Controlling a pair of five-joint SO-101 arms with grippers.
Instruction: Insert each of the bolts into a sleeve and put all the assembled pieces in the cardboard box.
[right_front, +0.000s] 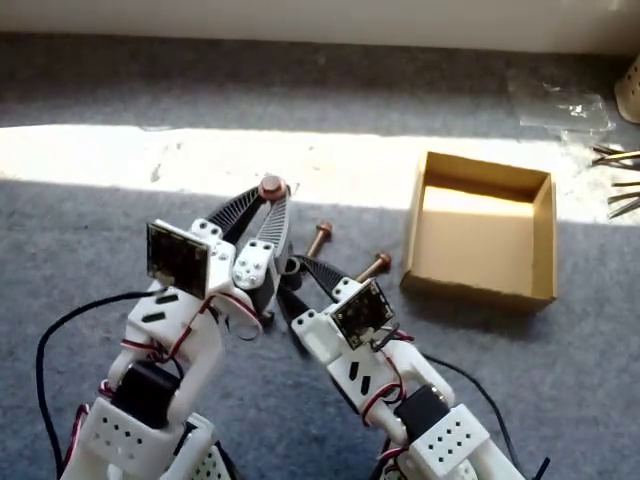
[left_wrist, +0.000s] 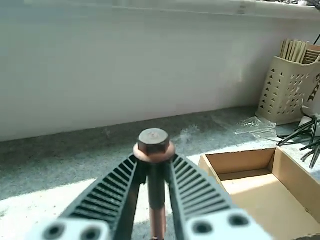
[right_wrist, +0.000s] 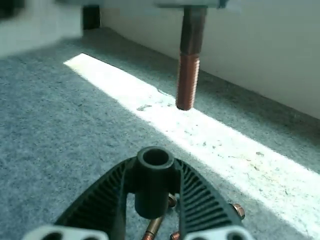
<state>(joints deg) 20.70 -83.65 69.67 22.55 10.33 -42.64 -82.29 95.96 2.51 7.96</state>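
Right wrist view had the key relation: my right end effector (right_wrist: 152, 176) was clamped on the sleeve (right_wrist: 152, 161), bore facing up. The bolt (right_wrist: 187, 75) hung above and beyond it, threaded tip down, not yet over the bore. Left end effector (left_wrist: 155, 165) was closed on the bolt's shank just under the head, long axis vertical. Axes looked roughly parallel, so I judged the next move needed a sideways line-up, then a straight drop. Loose bolts (right_front: 319, 238) lay on the grey carpeted desk (right_front: 560, 380), cardboard box (right_front: 478, 287) beside them, nearer the right arm. Sunlit strip across the desk, white wall (left_wrist: 125, 65) behind.
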